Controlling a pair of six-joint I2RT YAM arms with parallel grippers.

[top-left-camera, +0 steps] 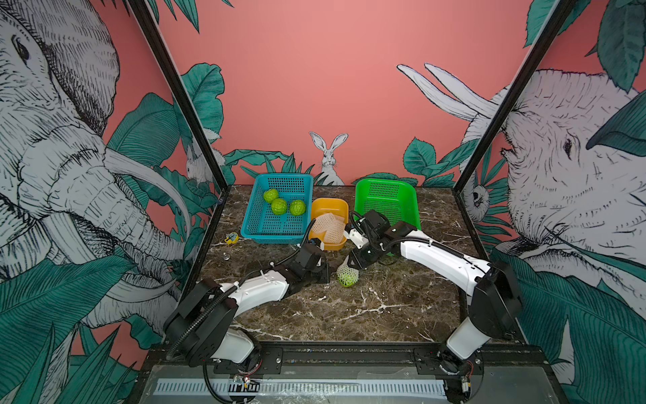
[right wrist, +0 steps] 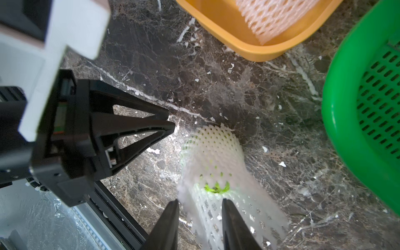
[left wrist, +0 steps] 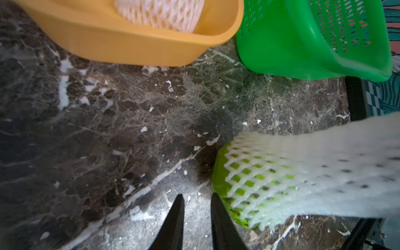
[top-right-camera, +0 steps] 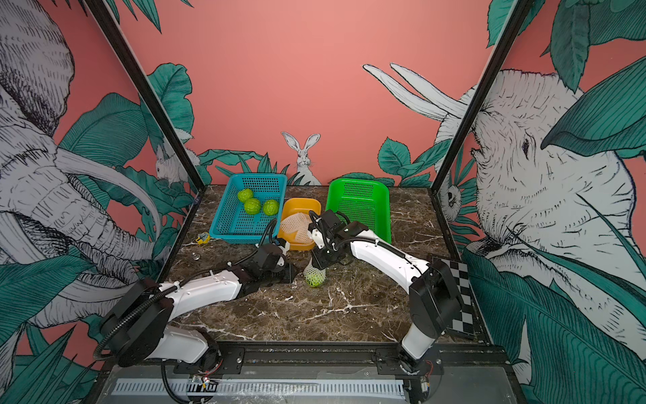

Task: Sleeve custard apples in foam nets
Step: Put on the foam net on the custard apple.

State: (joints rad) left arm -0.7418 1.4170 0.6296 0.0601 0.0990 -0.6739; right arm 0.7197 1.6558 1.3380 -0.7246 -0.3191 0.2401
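Note:
One custard apple (top-left-camera: 347, 278) lies on the marble table, wrapped in a white foam net (top-left-camera: 346, 267) whose upper end rises to a point. My right gripper (top-left-camera: 351, 262) is shut on that upper end; in the right wrist view the net (right wrist: 212, 151) runs between its fingers, with green fruit (right wrist: 216, 188) showing through. My left gripper (left wrist: 197, 198) stands just left of the fruit (left wrist: 220, 173), slightly open with only bare table between its fingers. Three bare custard apples (top-left-camera: 279, 206) sit in the blue basket (top-left-camera: 255, 224). Spare foam nets (top-left-camera: 327, 227) are heaped in the orange tub (top-left-camera: 330, 204).
A green basket (top-left-camera: 409, 199) stands flat at the back right, close behind the right arm. A small yellow object (top-left-camera: 231, 238) and a small metal piece (top-left-camera: 226, 257) lie near the table's left edge. White foam crumbs dot the marble (left wrist: 144, 129).

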